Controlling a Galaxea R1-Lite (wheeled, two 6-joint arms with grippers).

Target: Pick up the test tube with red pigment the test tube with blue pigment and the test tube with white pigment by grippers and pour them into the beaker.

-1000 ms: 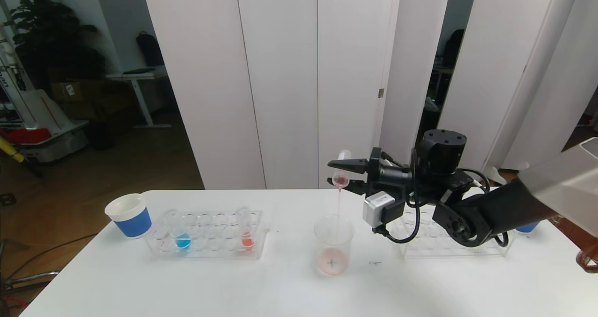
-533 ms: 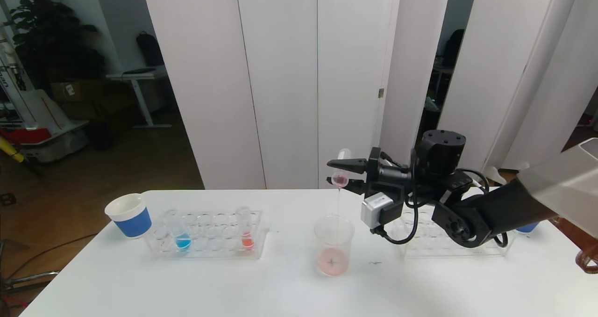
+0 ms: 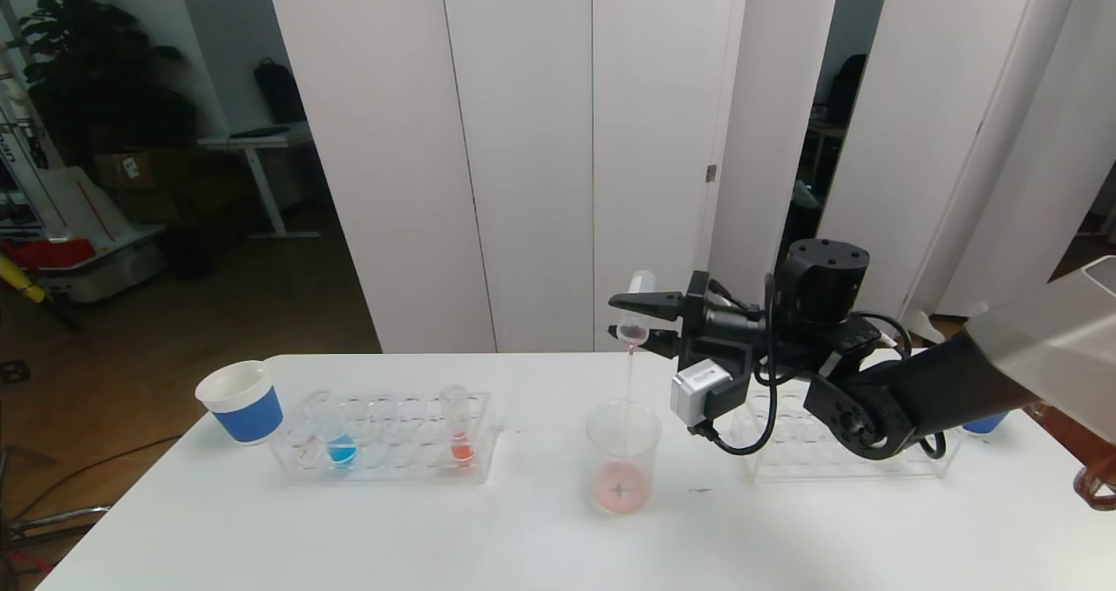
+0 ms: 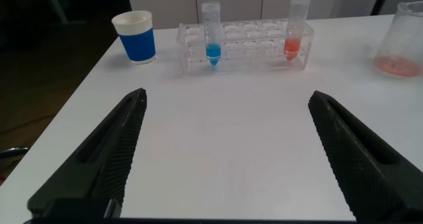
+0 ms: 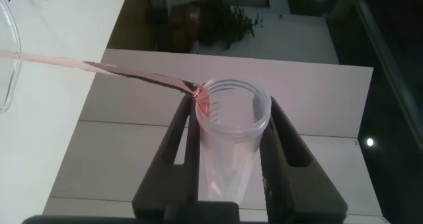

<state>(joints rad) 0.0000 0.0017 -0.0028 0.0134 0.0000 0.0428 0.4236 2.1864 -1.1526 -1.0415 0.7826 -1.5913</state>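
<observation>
On your far left sits a white cup with a blue band (image 3: 241,400), just beside the left test tube rack (image 3: 384,473). In that clear rack the test tube with blue pigment (image 3: 332,430) stands upright toward its left end, and a test tube with orange-red pigment (image 3: 456,425) stands toward its right end. Your left gripper (image 4: 228,151) does not show in the head view; its wrist camera sees it hovering over bare table (image 3: 349,539) on the near side of that rack, fingers spread wide and holding nothing.

At the middle of the table you have the beaker (image 3: 621,456), upright, with pink-red liquid pooled in its bottom. Directly above it your right gripper (image 3: 643,315) is clamped on a tipped test tube (image 3: 636,308), mouth downward, and a thin pink stream (image 3: 629,382) runs from the mouth down into the beaker. The right wrist camera shows the two fingers pressed against the tube's sides near its open rim (image 5: 232,98), with the stream leaving the lip.

Behind the right arm stands a second clear rack (image 3: 837,451), partly hidden. You cannot make out the test tube with white pigment in these views.
</observation>
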